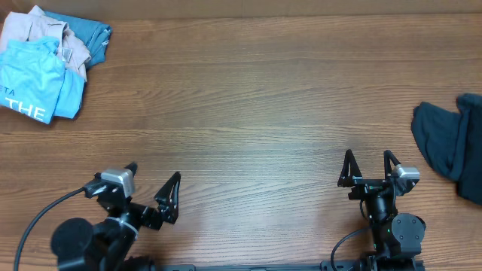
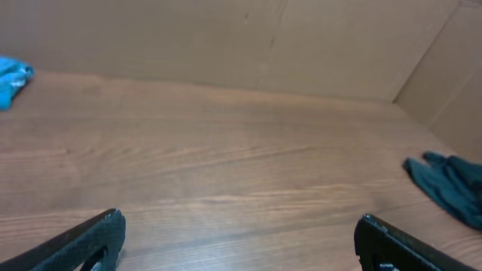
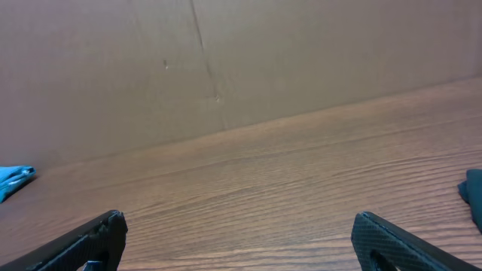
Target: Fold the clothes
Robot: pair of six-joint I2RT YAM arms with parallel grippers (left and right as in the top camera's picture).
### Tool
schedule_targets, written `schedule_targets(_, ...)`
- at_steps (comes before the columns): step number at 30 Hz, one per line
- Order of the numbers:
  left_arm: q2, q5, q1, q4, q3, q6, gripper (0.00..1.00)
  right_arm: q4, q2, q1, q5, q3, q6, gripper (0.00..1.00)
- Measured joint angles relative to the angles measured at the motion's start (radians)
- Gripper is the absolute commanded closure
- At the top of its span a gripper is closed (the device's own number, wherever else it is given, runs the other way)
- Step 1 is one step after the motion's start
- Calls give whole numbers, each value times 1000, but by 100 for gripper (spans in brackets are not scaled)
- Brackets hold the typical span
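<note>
The clothes, a folded sky-blue T-shirt (image 1: 34, 83) with white lettering, lie at the table's far left corner. A bright blue edge of cloth (image 2: 11, 79) shows at the left of the left wrist view and again as a blue scrap (image 3: 11, 179) in the right wrist view. My left gripper (image 1: 154, 172) stands open near the front edge, far from the shirt, with only bare wood between its fingers (image 2: 98, 233). My right gripper (image 1: 368, 156) is also open and empty at the front right, its fingers (image 3: 384, 237) spread wide.
A beige garment (image 1: 45, 30) and a denim-blue one (image 1: 89, 36) are piled behind the T-shirt. A crumpled dark navy garment (image 1: 452, 147) lies at the right edge, seen too in the left wrist view (image 2: 452, 184). A brown wall (image 3: 241, 60) backs the wooden table (image 1: 241, 98).
</note>
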Motion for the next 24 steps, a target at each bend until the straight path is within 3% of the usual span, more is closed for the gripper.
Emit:
schedule_targets(4, -85, -47, -26, 186, -256, 1, 0, 1, 0, 0, 1, 0, 0, 0)
schedule_targets(7, -180, -141, -65, 190, -372, -15, 0, 1, 0, 0, 0, 0, 0, 0)
schedule_targets(13, -245, -289, -125, 298, -472, -42, 0, 0, 0, 0, 0, 0, 0, 0)
schedule_targets(19, -246, -323, -168, 408, -537, -37, 0, 1, 0, 0, 0, 0, 0, 0)
schedule_targets(24, -249, -222, -236, 777, -594, 102, 0, 1, -1, 0, 0, 0, 0, 0)
